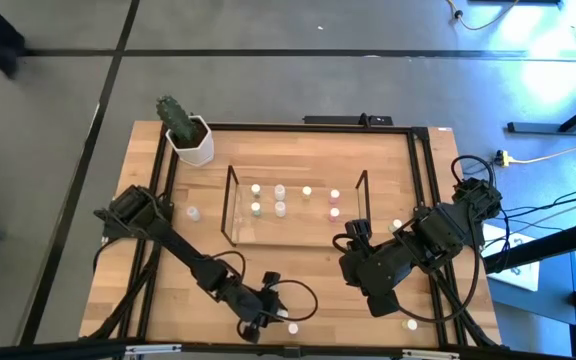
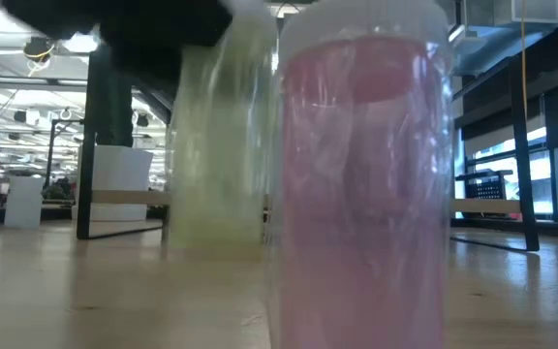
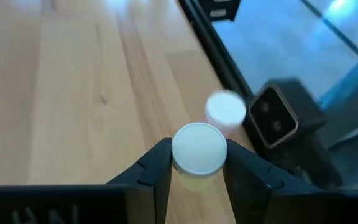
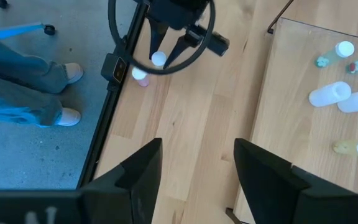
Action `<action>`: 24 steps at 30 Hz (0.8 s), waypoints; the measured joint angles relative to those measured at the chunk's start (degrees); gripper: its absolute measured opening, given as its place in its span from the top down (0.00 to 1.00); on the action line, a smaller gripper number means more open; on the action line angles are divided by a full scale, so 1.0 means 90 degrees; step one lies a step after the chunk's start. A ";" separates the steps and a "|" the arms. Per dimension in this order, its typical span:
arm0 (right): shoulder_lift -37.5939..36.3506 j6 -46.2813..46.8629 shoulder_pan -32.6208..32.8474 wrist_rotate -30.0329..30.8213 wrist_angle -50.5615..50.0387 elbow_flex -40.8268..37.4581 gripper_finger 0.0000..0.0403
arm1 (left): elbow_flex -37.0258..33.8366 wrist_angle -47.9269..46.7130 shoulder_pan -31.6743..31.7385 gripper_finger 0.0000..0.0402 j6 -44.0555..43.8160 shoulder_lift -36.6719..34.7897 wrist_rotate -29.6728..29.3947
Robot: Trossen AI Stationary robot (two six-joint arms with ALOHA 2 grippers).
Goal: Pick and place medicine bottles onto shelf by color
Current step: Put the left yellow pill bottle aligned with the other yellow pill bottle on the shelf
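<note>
Evidently, the left gripper (image 3: 197,163) is clamping 1 yellowish bottle (image 3: 198,148) by its sides, ready for lifting to the shelf (image 1: 293,232), while the right gripper (image 4: 194,163) is waiting with fingers spread.

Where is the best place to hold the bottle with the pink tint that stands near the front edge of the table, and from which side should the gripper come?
Probably around the body just under the white cap, coming down from above. The pink bottle stands upright and its round sides are free. The left gripper, with another bottle between its fingers, stands right beside it.
</note>
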 joint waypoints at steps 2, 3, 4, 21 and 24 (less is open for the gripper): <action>0.0000 0.0000 0.0000 0.0000 -0.0002 0.0000 0.50 | 0.0005 -0.0200 -0.0002 0.71 0.0012 -0.0173 -0.0237; 0.0000 0.0000 0.0000 -0.0002 -0.0002 0.0000 0.50 | 0.0007 -0.0329 0.0000 0.71 0.0016 -0.0260 -0.0351; 0.0000 0.0000 0.0000 -0.0002 -0.0002 0.0000 0.50 | 0.0007 -0.0504 0.0000 0.71 0.0016 -0.0350 -0.0471; 0.0000 0.0070 0.0000 0.0509 -0.0007 0.0000 0.50 | 0.0063 -0.1031 0.0792 0.71 -0.0035 -0.1587 -0.1586; 0.0000 0.0170 0.0000 0.0821 -0.0072 0.0000 0.50 | 0.0386 -0.1478 0.1071 0.71 -0.0036 -0.1593 -0.1584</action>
